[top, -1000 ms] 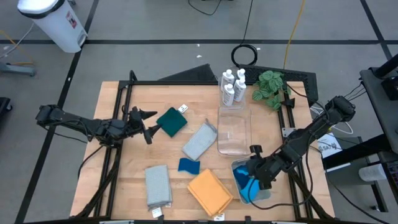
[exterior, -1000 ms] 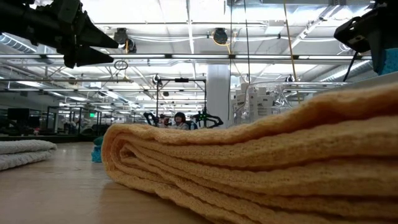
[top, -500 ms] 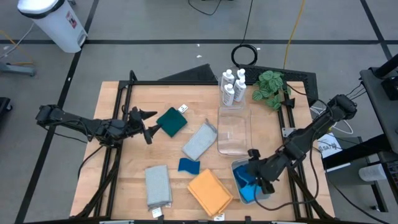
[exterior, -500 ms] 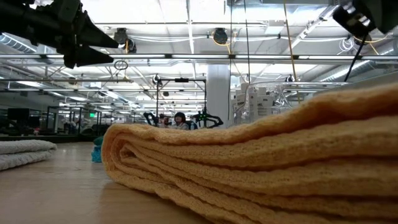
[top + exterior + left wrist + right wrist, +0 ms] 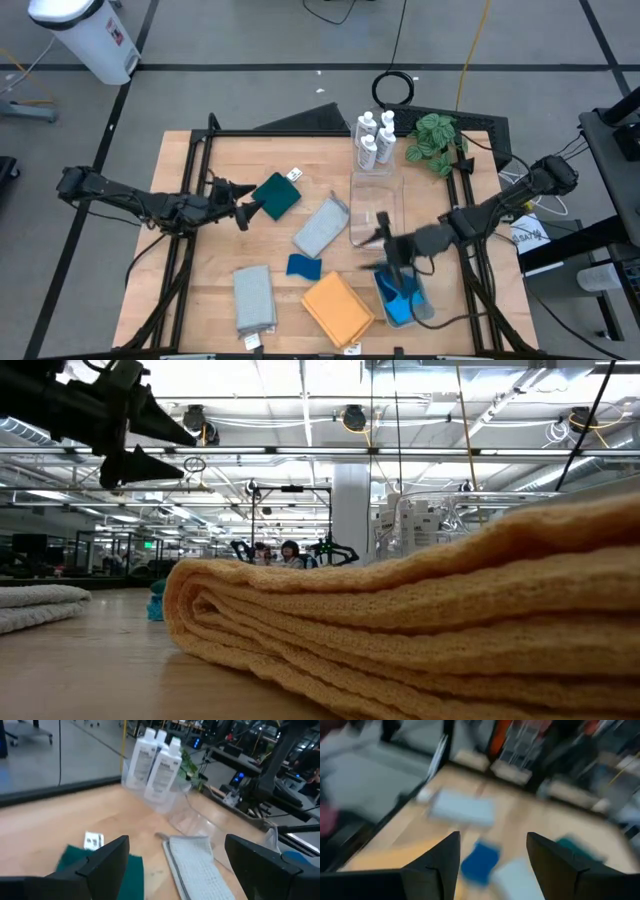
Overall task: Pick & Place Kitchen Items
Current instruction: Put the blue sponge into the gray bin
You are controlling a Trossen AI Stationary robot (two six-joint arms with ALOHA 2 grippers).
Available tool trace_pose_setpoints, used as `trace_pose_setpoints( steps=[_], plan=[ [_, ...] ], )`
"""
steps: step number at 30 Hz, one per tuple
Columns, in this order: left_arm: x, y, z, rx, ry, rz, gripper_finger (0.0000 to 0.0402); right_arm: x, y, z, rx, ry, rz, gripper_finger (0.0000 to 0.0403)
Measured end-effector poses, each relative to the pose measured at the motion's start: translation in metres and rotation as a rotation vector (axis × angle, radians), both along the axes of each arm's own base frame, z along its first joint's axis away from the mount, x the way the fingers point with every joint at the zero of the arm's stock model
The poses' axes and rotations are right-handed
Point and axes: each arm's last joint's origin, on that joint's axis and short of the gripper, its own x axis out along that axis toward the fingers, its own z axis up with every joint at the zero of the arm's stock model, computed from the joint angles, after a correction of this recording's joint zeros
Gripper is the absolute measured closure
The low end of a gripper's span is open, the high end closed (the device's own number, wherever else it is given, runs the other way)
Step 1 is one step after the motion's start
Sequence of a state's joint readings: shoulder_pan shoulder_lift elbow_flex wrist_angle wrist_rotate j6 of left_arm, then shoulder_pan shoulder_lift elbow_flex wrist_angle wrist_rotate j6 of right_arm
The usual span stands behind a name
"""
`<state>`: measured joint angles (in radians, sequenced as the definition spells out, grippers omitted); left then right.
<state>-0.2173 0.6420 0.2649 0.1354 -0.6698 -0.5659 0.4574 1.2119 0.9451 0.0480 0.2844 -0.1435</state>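
**Two sponges in the tray, most items left on the table**

As the pictures show it, you are only at the beginning of this job. In the pale grey-blue tray (image 5: 425, 310), at the near right of the table (image 5: 200, 300), two blue sponges (image 5: 398, 305) already lie, and I judge this as two items done. The clear plastic bin (image 5: 375, 215) beside it, a little farther, looks empty.

The right gripper (image 5: 385, 245) is over the near end of the bin, just beside the tray. Its fingers stand apart in its wrist view and nothing is between them. The left gripper (image 5: 245, 203) hangs at the left side, near the dark teal-green cloth (image 5: 277, 195); its fingers are spread wide and hold nothing.

What is left for you, as I judge it:
- the teal-green cloth;
- the grey cloth (image 5: 320, 228) in the middle, touching the bin's left wall;
- the second grey cloth (image 5: 254, 298) near left;
- the orange cloth (image 5: 337, 307) at the near edge;
- the blue sponge (image 5: 303, 266) between them;
- the white bottles (image 5: 373, 140) at the far side, next to the green plant (image 5: 435, 140).
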Motion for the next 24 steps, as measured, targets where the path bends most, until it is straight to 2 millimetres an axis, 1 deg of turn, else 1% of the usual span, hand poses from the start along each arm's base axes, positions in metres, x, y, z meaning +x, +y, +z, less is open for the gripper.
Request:
trace_pose_setpoints(
  steps=[2,5,7,10,13,19,22,24],
  plan=[
    [0.004,-0.001,-0.004,-0.021,0.015,-0.019,0.0066,0.006,-0.009,0.009,-0.008,-0.091,-0.027,0.0204],
    [0.013,-0.005,-0.006,-0.033,0.015,-0.097,0.0066,0.011,-0.018,0.014,-0.017,-0.146,-0.06,0.0203],
    [0.019,-0.009,-0.007,-0.022,0.016,-0.183,0.0066,0.012,-0.022,0.013,-0.02,-0.139,-0.073,0.0203],
    [0.029,-0.015,-0.009,0.002,0.003,-0.336,0.0066,0.015,-0.023,0.007,-0.037,-0.099,-0.079,0.0203],
    [0.039,-0.022,-0.015,0.016,0.001,-0.466,0.0066,0.014,-0.023,0.002,-0.059,-0.056,-0.076,0.0205],
    [0.056,-0.038,-0.036,0.003,0.057,-0.612,0.0066,0.013,-0.023,0.001,-0.092,-0.047,-0.066,0.0207],
    [0.069,-0.045,-0.034,0.005,0.048,-0.674,0.0066,0.013,-0.023,0.0,-0.116,-0.037,-0.061,0.0206],
    [0.081,-0.052,-0.03,0.049,0.068,-0.708,0.0066,0.013,-0.023,-0.001,-0.123,-0.029,-0.061,0.0207]
  ],
)
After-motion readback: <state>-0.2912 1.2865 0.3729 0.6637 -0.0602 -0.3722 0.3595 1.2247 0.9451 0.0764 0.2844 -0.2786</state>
